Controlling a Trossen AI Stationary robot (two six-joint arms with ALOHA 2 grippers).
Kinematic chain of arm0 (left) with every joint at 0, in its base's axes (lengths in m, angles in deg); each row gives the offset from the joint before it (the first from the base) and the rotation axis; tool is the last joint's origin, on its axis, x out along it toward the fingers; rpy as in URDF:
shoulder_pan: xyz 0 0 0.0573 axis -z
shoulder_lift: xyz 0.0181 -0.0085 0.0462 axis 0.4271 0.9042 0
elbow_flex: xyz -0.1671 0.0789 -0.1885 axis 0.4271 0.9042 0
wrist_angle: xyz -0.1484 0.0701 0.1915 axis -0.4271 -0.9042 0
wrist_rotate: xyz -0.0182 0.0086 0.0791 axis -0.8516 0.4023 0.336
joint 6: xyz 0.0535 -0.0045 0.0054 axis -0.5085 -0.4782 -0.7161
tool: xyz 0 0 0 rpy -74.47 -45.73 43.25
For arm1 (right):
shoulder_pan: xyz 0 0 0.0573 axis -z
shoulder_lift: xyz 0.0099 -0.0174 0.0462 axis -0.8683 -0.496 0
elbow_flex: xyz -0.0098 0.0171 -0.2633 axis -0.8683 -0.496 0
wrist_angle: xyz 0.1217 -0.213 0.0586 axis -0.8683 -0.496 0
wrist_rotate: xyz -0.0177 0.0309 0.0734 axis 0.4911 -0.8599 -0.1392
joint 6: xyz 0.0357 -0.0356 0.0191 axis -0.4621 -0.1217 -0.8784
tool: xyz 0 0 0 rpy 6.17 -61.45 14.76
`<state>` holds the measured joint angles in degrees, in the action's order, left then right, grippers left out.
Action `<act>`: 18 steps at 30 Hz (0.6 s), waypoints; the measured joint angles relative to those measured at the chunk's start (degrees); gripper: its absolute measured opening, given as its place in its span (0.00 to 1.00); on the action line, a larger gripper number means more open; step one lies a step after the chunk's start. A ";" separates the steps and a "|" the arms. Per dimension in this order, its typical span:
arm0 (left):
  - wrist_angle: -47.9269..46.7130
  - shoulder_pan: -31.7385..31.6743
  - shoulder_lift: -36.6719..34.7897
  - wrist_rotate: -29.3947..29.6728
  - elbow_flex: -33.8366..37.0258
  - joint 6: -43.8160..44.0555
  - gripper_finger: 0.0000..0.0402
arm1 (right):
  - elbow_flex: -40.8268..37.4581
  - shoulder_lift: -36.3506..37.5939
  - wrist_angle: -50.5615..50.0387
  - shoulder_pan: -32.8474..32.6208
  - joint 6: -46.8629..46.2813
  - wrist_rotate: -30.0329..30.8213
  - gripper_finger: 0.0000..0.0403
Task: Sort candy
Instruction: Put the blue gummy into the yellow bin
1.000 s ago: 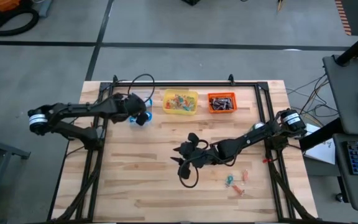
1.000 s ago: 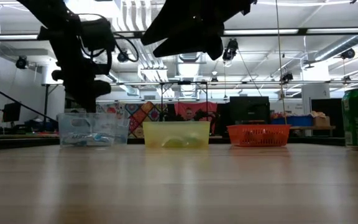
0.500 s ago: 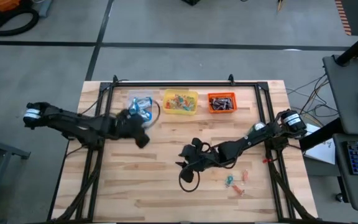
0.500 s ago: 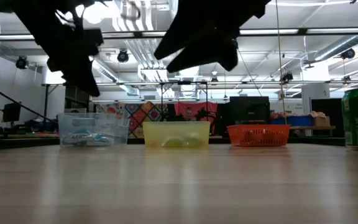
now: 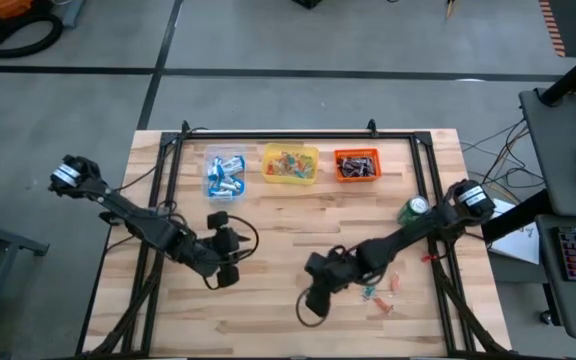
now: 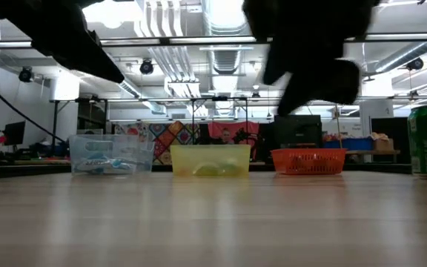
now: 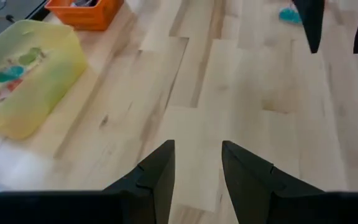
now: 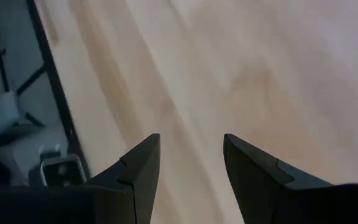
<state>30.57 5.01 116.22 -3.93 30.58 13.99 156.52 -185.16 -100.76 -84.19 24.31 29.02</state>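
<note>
- Three square plastic tubs, clear (image 5: 225, 172), yellow (image 5: 289, 164) and orange (image 5: 356, 165), are lined along the wooden table's (image 5: 268, 320) far edge as sorting bins.
- A few small loose wrapped candies (image 5: 379, 292) are left unsorted beside the right gripper (image 5: 311, 297).
- Both grippers, the left gripper (image 5: 225, 270) included, are held spread and empty over bare wood at mid-table.

3 tubs (image 5: 290, 164), 1 green can (image 5: 413, 209), approx 4 loose candies (image 5: 378, 291), 2 arms (image 5: 128, 213).
</note>
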 joint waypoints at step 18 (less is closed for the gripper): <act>2.36 0.10 3.97 0.37 0.00 0.03 0.29 | 0.74 0.00 -24.08 -7.68 -23.14 -4.14 0.41</act>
<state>32.93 5.11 120.20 -3.56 30.58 14.02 157.27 -185.16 -124.84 -91.87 1.17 24.87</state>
